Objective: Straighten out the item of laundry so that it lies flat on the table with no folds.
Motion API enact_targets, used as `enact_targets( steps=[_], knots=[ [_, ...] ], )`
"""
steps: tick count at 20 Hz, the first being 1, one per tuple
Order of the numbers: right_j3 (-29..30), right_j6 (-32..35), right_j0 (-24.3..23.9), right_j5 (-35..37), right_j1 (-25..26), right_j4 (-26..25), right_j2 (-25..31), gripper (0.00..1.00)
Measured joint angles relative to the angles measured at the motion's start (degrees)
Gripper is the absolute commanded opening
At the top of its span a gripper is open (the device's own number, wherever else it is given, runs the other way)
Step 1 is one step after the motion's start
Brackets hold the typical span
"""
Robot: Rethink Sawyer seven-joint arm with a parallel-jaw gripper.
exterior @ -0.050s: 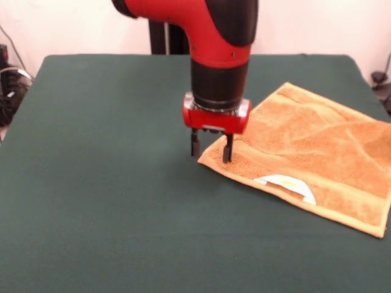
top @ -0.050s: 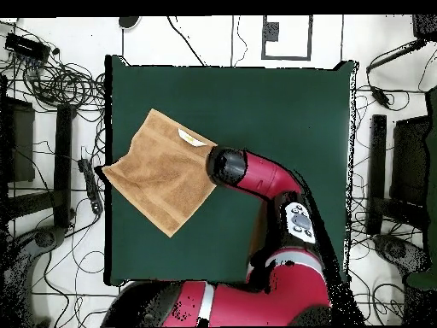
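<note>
Straddling the towel's (exterior @ -0.050s: 317, 152) left corner with its fingers fully apart and gripping nothing, the gripper (exterior @ -0.050s: 211, 150) has the cloth stretching rightward across the table (exterior @ -0.050s: 104, 183), overhanging the right edge.

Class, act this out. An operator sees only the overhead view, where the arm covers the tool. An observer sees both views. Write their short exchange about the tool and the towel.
Operator: The arm hides the tool from me. Is it open or shut?
Observer: Open. In the front view the tool points straight down with a clear gap between its fingers.
Operator: Where does it stand against the towel?
Observer: It straddles a corner of the orange-tan towel. One finger appears to be down on that corner, and the other is over the bare green table just beside it.
</note>
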Motion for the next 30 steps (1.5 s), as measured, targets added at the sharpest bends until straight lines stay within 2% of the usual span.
enact_targets(
  steps=[4, 19, 20, 30],
  knots=[
    [-0.56, -0.01, 0.56, -2.4, 1.56, 1.14, -0.12, 1.0],
    [-1.15, -0.01, 2.39, -2.36, 2.42, 4.81, -2.24, 1.0],
    [-1.71, -0.01, 3.18, -2.06, 2.67, 4.85, -2.81, 0.0],
    [-3.4, -0.01, 4.46, -0.78, 3.38, 5.14, -3.32, 0.0]
  ],
)
